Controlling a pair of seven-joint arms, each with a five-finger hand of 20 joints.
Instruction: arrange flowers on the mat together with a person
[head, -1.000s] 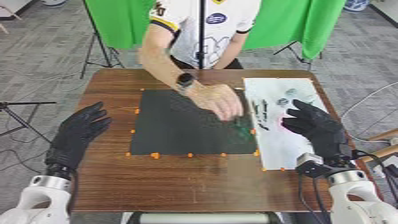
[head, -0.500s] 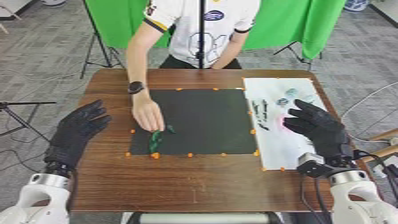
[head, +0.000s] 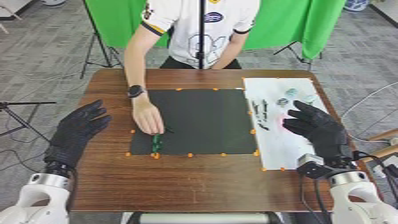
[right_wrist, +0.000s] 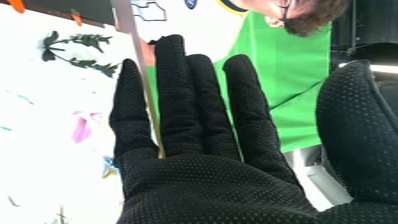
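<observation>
My quick tally, head view clock: mats, two, one dark (head: 206, 112) at center, one white (head: 277, 155) at 3 o'clock. Robot hands, two: left hand (head: 80, 127) at 9, right hand (head: 315, 125) at 3. Person's hand (head: 148, 119) at the flowers, one, around 10. Bright green stem (head: 156, 144), one, near 8. Bluish pieces (head: 291, 92), at least two, near 2. Pink piece (right_wrist: 83, 129), one. Orange markers (head: 190, 155), over ten; exact count I can't tell. Tabletop (head: 191, 182), one.

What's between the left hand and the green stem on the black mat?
In the head view, a strip of brown tabletop and then the orange-dotted edge of the black mat lie between the left hand and the green stem.
</observation>
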